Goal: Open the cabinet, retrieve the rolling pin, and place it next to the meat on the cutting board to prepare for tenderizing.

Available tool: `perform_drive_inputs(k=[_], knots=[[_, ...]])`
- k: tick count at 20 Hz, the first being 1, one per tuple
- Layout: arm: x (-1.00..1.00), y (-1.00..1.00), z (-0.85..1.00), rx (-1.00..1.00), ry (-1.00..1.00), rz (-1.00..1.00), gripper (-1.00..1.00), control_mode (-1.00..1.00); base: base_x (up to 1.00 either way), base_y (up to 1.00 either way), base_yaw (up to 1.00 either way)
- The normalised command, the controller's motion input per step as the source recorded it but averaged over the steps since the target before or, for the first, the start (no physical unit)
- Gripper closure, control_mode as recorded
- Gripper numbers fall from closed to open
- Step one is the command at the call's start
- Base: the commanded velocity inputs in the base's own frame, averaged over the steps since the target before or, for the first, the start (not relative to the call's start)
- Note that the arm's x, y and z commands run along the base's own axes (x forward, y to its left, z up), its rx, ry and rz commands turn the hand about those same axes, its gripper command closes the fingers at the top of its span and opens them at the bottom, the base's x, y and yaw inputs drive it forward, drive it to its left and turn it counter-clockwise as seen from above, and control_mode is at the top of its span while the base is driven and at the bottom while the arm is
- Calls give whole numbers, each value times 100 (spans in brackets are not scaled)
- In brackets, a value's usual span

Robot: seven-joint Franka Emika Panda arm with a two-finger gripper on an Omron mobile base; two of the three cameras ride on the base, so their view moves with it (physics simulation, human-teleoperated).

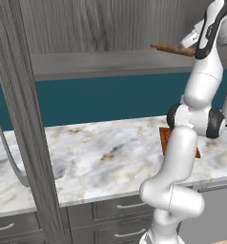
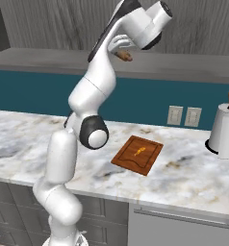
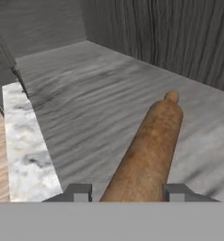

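White arm stretched up into the open grey wood-grain wall cabinet, jaws partly open astride the slim brown wooden rolling pin at its grey shelf, pointing to 1 o'clock; grip unclear, no legible writing.

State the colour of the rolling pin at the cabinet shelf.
Brown wood; the rolling pin shows best in the hand view.
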Motion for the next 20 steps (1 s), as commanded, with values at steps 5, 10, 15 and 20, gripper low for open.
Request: perform_drive_inputs(k=[5, 10, 15, 20], knots=[[-100, 35, -6, 3, -15, -1, 100, -100, 0, 0, 0], [-100, 38, -30, 1, -19, -1, 100, -100, 0, 0, 0], [-100, 32, -33, 1, -25, -1, 100, -100, 0, 0, 0], [-100, 20, -16, 3, -16, -3, 100, -100, 0, 0, 0]])
